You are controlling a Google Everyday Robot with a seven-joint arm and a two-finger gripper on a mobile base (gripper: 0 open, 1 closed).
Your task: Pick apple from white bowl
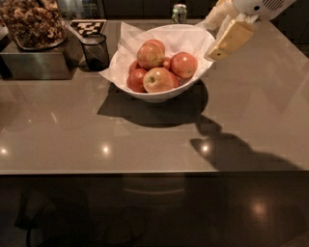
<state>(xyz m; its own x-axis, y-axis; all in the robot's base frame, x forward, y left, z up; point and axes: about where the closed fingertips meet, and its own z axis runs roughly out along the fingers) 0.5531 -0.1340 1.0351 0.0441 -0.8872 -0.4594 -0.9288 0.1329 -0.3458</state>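
Gripper at top right, hanging just over right rim of white bowl, well clear of countertop. Two pale fingers spread apart, nothing between them. Even red-orange apple on right side of pile inside white bowl, on crumpled paper lining; down-left of gripper, near, not touching. Yellow-green-patched apple at front of pile, mottled apple on top. Dark cup left of bowl, green can behind it

Glossy grey-brown countertop, scattered light glints; dark reflective area below front edge.
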